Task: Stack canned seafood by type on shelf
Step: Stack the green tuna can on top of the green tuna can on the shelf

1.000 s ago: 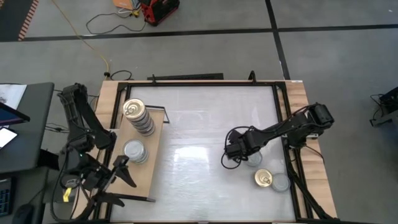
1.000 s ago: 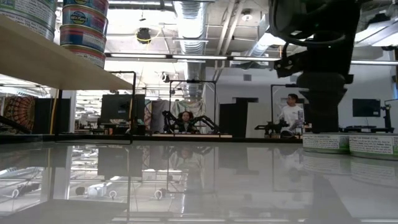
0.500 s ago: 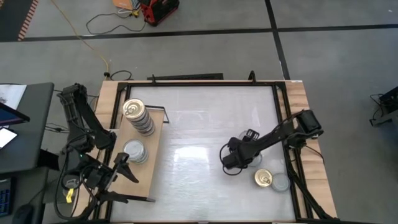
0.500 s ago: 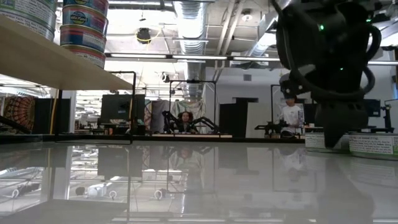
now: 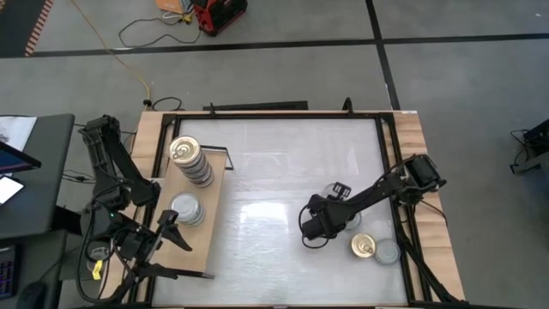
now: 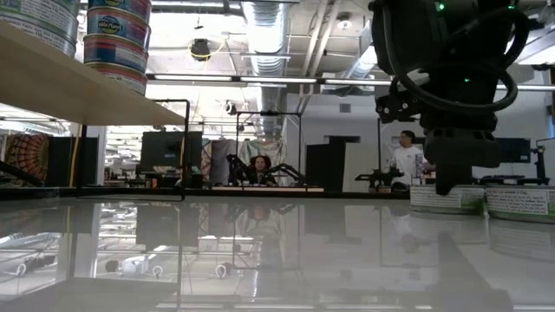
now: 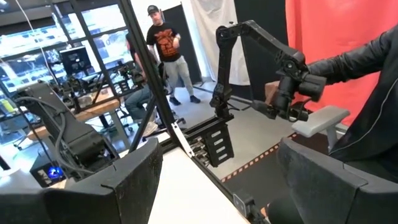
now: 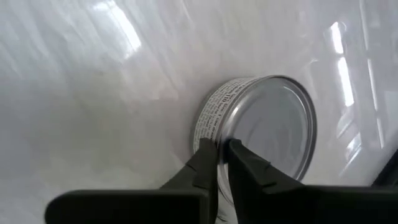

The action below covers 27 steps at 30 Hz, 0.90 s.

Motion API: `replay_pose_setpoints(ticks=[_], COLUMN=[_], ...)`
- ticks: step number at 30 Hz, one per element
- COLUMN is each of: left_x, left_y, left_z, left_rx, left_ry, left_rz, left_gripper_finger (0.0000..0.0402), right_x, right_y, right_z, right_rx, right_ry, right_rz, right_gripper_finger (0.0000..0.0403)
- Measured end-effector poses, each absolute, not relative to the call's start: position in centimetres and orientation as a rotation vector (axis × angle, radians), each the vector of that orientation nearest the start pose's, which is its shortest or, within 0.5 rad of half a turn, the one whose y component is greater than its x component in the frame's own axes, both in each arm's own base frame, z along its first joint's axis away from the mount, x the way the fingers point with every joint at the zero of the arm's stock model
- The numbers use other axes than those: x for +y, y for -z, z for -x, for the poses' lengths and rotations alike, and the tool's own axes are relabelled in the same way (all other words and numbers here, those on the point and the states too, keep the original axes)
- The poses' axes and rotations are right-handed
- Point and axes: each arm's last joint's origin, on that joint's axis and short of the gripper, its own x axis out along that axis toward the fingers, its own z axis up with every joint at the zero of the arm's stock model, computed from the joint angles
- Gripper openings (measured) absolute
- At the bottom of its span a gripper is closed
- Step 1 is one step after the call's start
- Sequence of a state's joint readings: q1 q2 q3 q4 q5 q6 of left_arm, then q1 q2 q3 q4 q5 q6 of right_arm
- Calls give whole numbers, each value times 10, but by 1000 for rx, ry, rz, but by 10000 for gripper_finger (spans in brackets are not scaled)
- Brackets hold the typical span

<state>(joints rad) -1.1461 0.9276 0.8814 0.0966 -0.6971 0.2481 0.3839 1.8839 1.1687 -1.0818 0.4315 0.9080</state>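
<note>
Currently: pick-up step. Right gripper [image 8: 222,151] closes at rim of silver-topped tin [image 8: 264,127] on tabletop [image 5: 274,180], well apart from shelf [image 5: 193,245]. Left gripper [image 5: 167,233], wide, waits over shelf. Next: open right gripper.

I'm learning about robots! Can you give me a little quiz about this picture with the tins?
1. True or false: the taller stack on the shelf has a gold top.
2. What is the right gripper touching? A) a gold-topped tin B) a silver-topped tin C) a cable
3. Fill in: the left gripper hangs over the shelf with its fingers ____.
Key: 1 true; 2 B; 3 open.
</note>
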Motion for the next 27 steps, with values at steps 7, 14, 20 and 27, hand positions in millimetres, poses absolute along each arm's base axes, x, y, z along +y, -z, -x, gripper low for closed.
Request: replay_pose_setpoints(ticks=[7, 14, 20, 27], left_x=[-174, -173, -173, -173], left_y=[-368, -368, -368, -368], left_z=[-99, -99, -99, -99], left_rx=[-85, -81, -81, -81], left_ry=[436, 417, 416, 416], left_rz=[-204, -205, -204, -204], left_gripper_finger=[304, 304, 304, 304], right_x=[106, 117, 130, 146], right_y=[-147, -146, -146, -146], right_z=[-292, -292, -290, -286], right_rx=[1372, 1301, 1262, 1232], right_ry=[696, 675, 605, 532], right_rz=[-3, 63, 151, 222], right_gripper_finger=[57, 57, 56, 56])
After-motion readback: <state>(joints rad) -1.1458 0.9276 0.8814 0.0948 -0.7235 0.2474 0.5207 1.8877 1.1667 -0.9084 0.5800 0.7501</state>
